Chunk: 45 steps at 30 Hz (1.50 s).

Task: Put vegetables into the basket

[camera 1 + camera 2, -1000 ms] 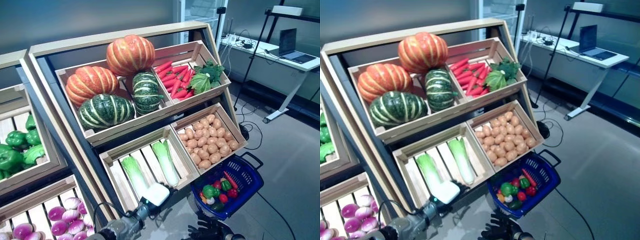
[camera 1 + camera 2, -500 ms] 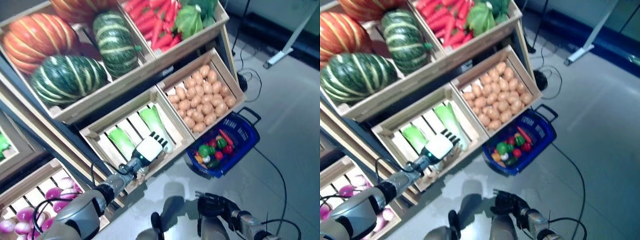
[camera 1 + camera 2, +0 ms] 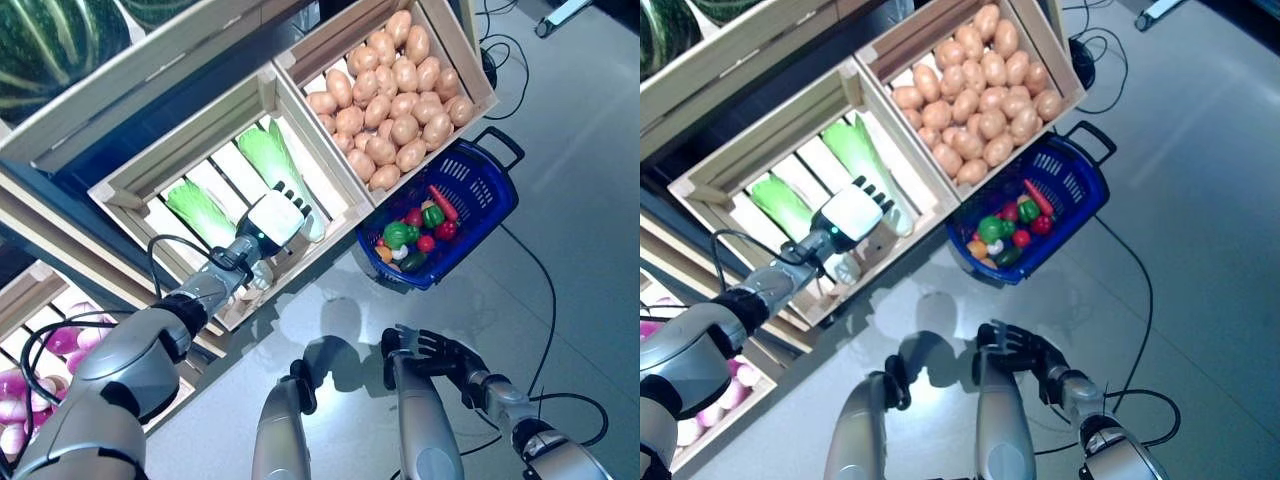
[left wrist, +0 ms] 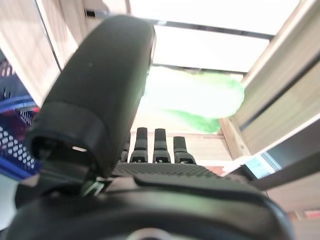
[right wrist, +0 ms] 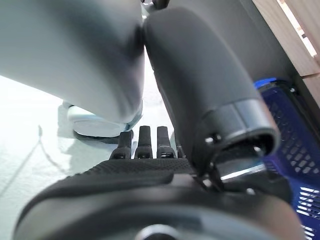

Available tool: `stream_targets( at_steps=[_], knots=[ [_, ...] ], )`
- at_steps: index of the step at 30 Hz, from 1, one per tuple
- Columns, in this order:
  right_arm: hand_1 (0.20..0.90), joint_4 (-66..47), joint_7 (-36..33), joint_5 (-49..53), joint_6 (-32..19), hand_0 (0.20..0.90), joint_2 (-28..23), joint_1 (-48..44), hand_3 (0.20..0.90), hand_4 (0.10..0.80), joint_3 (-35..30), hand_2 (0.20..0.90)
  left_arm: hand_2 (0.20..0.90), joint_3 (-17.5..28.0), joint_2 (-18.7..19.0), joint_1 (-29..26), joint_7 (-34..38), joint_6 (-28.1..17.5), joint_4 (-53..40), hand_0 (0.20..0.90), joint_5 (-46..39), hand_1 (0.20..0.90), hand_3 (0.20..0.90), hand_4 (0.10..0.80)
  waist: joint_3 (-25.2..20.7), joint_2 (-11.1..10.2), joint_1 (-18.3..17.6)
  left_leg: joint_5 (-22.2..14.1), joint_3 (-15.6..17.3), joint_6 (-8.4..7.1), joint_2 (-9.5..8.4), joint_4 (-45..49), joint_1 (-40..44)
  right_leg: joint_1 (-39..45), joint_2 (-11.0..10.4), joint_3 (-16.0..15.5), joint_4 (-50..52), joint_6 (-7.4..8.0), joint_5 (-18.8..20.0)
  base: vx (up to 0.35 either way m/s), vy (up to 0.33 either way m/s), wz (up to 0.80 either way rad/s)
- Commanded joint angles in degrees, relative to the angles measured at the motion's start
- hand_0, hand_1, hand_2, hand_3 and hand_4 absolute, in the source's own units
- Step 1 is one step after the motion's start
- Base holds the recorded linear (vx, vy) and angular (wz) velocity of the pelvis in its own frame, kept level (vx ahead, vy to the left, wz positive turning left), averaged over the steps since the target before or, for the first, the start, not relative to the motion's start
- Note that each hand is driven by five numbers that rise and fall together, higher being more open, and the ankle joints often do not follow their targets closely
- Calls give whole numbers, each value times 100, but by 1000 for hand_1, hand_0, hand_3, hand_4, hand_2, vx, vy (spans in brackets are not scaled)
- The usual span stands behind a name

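Observation:
The blue basket point(image 3: 484, 183) stands on the floor at the foot of the wooden stand and holds green peppers point(image 3: 397, 235), red round vegetables and a carrot point(image 3: 444, 203). My left hand point(image 3: 273, 219) is inside the lower left crate. Its fingers are straight and lie over the lower end of a pale green cabbage point(image 3: 262, 155). The left wrist view shows the straight fingers point(image 4: 160, 146) with the cabbage point(image 4: 200, 97) just past them. My right hand point(image 3: 432, 351) is low over the floor, well short of the basket, open and empty. Its wrist view shows straight fingers point(image 5: 146, 142).
The wooden stand's lower crate point(image 3: 128, 196) has a raised front rail point(image 3: 300, 262) under my left wrist. A second crate point(image 3: 461, 55) overhangs the basket's far side. The basket's handle point(image 3: 503, 140) points away from me. Grey floor point(image 3: 560, 300) lies to the right.
The camera has tilted down towards the floor. My left hand has reached further into the crate, over the cabbage. My right hand has stayed low, fingers still straight.

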Motion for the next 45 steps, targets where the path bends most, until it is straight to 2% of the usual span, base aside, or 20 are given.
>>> stream_targets(
  at_steps=[1,10,17,25,27,28,31,38,45],
  knots=[
    [900,-214,-32,321,-405,900,-153,170,900,800,30,900,900,276,481,-411,-144,387,-365,900,-72,900,900,800,-266,-16,76,344,-104,67,-21,-118,-328,153,-292,-212,877,-205,-527,-24,-4,12],
    [900,-259,-120,380,-348,900,-203,52,900,800,-67,900,900,261,578,-304,-994,551,-496,900,-55,900,900,800,-236,31,141,185,-182,-11,-16,173,-491,-25,-474,-224,1224,-137,-670,-32,8,11],
    [900,-209,-163,394,-389,900,-190,-3,900,800,-72,900,900,296,578,-301,-885,444,-493,900,-58,900,900,800,-209,22,178,158,-194,-61,19,217,-508,-13,-516,-211,1221,-114,-681,-29,9,4],
    [900,-301,-331,550,-440,900,-354,-193,900,800,-104,900,900,317,740,-594,-844,302,-328,900,-22,900,900,800,-62,-35,193,88,-271,-40,47,586,-967,-487,-499,-123,1594,-129,-720,-76,6,7],
    [900,-294,-360,640,-448,900,-443,-286,900,800,-139,900,900,322,762,-654,-874,304,-277,900,42,900,900,800,-6,-47,208,43,-310,-34,43,737,-1122,-646,-506,-89,1726,-133,-747,-41,5,2],
    [900,-291,-362,656,-446,900,-468,-305,900,800,-146,900,900,316,776,-667,-872,299,-275,900,33,900,900,800,3,-49,210,-152,-345,-70,39,864,-1111,-639,-507,-48,1849,-78,-920,0,0,0],
    [900,-298,-386,865,-443,900,-618,-466,900,800,-218,900,900,283,823,-807,-993,294,-226,900,53,900,900,800,87,-59,237,-193,-403,-50,22,1055,-1346,-870,-509,-9,2017,-83,-939,-53,6,1],
    [900,-346,-394,1034,-438,900,-815,-622,900,800,-330,900,900,310,932,-934,-1239,417,-64,900,12,900,900,800,219,-57,292,-214,-461,-42,13,1248,-1644,-1153,-523,-14,2229,-84,-977,-49,6,1],
    [900,-414,-315,1205,-530,900,-1017,-684,900,800,-446,900,900,408,1043,-962,-1028,361,138,900,108,900,900,800,355,-44,315,-171,-505,-57,47,1435,-1951,-1429,-547,16,2425,-105,-981,-11,2,1]
  ],
)
